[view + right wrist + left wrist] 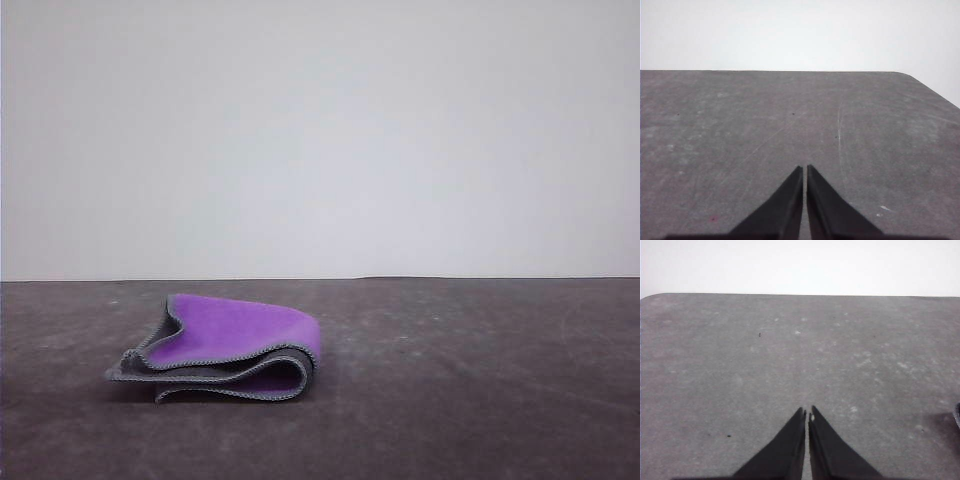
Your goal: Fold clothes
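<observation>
One cloth (pixel 235 347) lies folded in the lower left of the front view on the dark counter (pixel 480 380), purple face up, grey hem showing in stacked layers. It looks light, soft and floppy; I judge the loose hem corner at its left the best hold. Left tool (pixel 807 414) and right tool (pixel 804 168) are pinched together, empty. Underside layers stay hidden.

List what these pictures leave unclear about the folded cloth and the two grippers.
- Cloth, front view: the inner layers and the underside are hidden by the purple top layer, so the fold count is uncertain.
- Dark sliver at the frame edge, left wrist view: cut off, too little to identify.
- Left gripper and right gripper: shut on nothing; their exact height above the table cannot be told.
</observation>
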